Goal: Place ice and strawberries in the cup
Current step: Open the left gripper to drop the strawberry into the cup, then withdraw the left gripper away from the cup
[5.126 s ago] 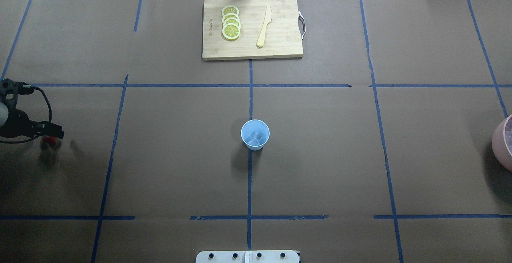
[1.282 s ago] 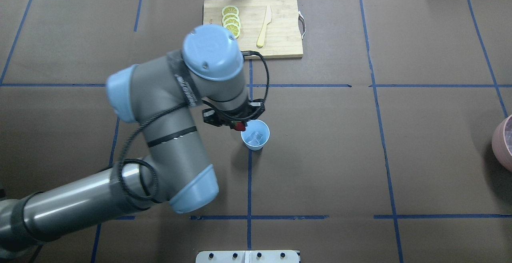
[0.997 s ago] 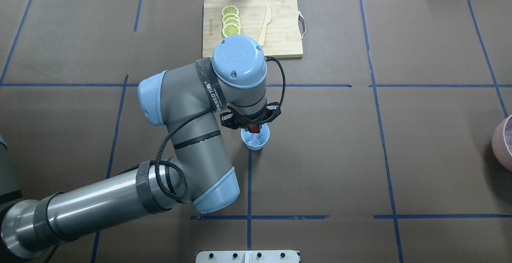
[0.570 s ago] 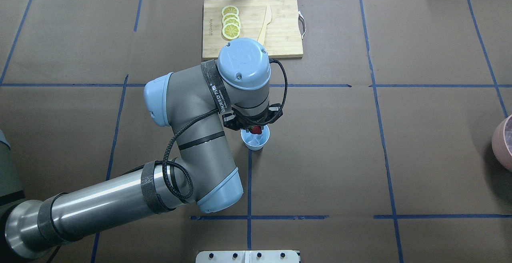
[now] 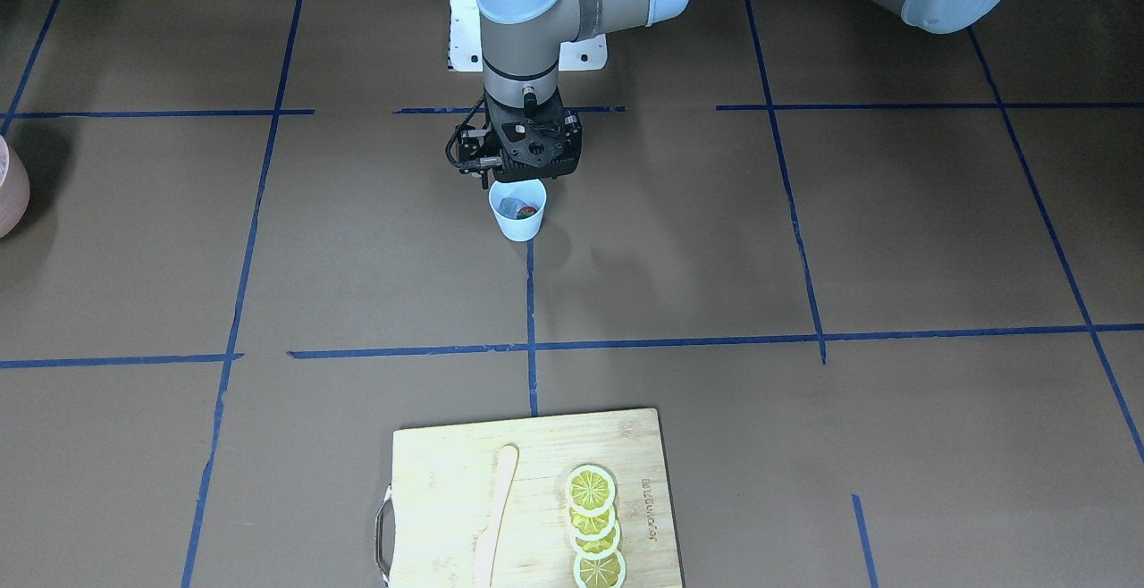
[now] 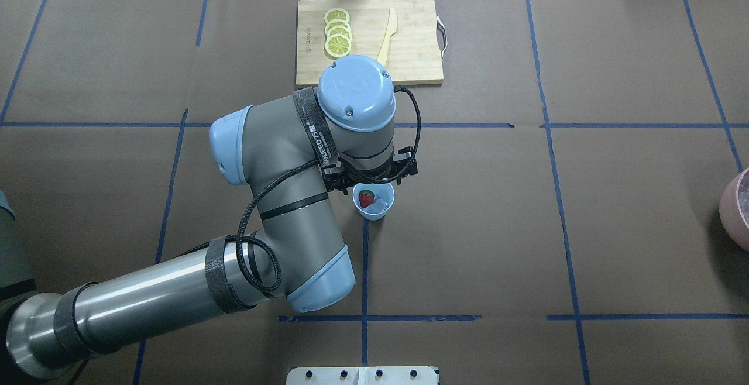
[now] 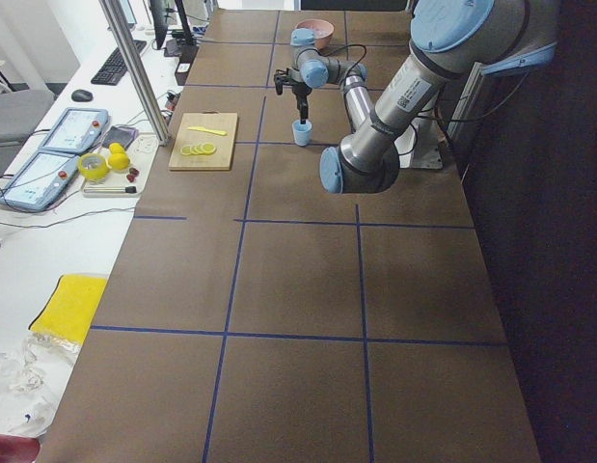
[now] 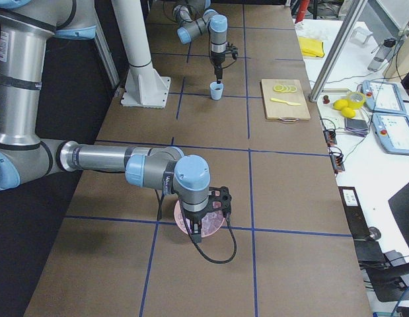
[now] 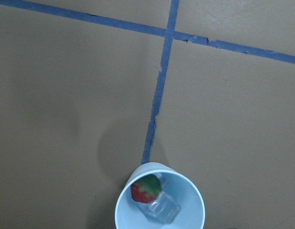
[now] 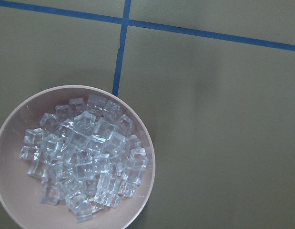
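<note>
Where the left hand (image 5: 519,179) hangs: it points straight down just above the cup's mouth, clear of the rim.
Left hand's fingers: apart and holding nothing; the berry lies free below them.
Cup (image 5: 518,226): light blue and upright on the desk (image 6: 526,227), directly beneath the left hand, standing on a blue tape line.
Strawberry (image 6: 366,198): inside the cup under the hand, red with its green cap showing in the left wrist view, resting against the inner wall.
Ice (image 9: 164,210): clear cubes in the same cup, touching the strawberry.
Cutting board (image 6: 409,63): beyond the left hand on the side away from the robot, well apart from the cup. It carries an overlapping row of lemon slices (image 6: 338,34) and a pale knife (image 6: 387,38) beside them.
Right hand (image 8: 204,230): far from the left hand, pointing down over a pink bowl. It shows only from the side, so I cannot tell whether its fingers are apart or together.
Bowl (image 10: 23,112): under the right hand, holding a heap of ice cubes (image 10: 85,157).
</note>
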`<action>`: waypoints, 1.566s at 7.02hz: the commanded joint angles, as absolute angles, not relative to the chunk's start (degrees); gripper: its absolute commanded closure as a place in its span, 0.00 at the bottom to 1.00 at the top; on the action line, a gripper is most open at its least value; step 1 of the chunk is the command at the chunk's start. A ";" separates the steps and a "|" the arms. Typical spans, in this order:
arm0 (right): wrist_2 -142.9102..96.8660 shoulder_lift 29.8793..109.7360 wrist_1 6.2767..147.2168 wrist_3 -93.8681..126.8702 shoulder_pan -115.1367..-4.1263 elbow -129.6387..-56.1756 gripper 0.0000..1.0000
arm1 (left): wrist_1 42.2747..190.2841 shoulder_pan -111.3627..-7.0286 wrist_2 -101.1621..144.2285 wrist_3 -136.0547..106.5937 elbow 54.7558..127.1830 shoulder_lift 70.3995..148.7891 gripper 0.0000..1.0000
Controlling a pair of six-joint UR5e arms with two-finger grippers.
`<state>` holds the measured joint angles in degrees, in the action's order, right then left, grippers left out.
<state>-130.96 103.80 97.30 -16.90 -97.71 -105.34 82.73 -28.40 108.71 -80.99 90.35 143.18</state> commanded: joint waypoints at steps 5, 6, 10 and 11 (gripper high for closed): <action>-131.04 103.89 97.38 -17.14 -98.00 -105.38 0.01 | 82.00 -48.63 121.43 -40.10 106.60 116.41 0.00; -131.04 103.89 97.38 -17.14 -98.00 -105.29 0.01 | 82.09 -54.35 123.64 -29.72 106.61 111.32 0.00; -131.04 103.89 97.38 -16.61 -98.00 -105.21 0.00 | 82.18 -77.83 134.21 -3.37 102.31 97.94 0.00; -131.04 103.89 97.38 -16.61 -98.09 -105.21 0.00 | 82.00 -82.05 134.21 5.01 99.35 96.43 0.00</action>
